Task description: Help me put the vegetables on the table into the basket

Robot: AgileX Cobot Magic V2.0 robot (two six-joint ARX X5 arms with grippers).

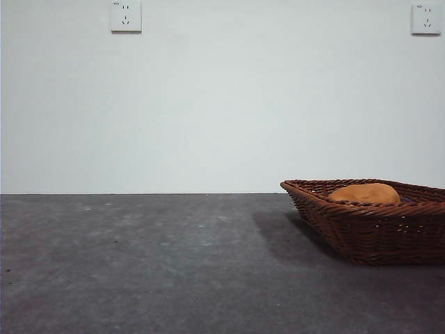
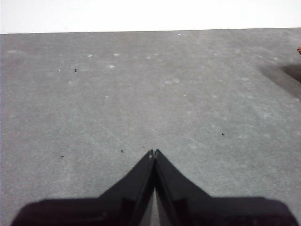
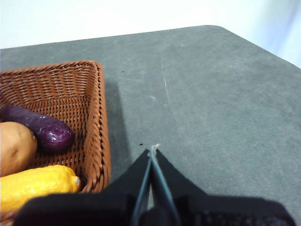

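The brown wicker basket (image 1: 375, 226) stands on the dark grey table (image 1: 153, 264) at the right, cut off by the picture's edge. A tan-brown potato (image 1: 365, 193) shows above its rim. The right wrist view looks into the basket (image 3: 96, 117): the potato (image 3: 15, 147), a dark purple eggplant (image 3: 44, 129) and a yellow vegetable (image 3: 35, 184) lie inside. My right gripper (image 3: 153, 150) is shut with nothing in it, above bare table just outside the basket's rim. My left gripper (image 2: 153, 152) is shut and empty over bare table.
Two wall sockets (image 1: 126, 16) sit high on the white wall behind. The basket's shadow and a sliver of its edge (image 2: 298, 49) show at the side of the left wrist view. The table's rounded corner (image 3: 221, 29) lies beyond the right gripper.
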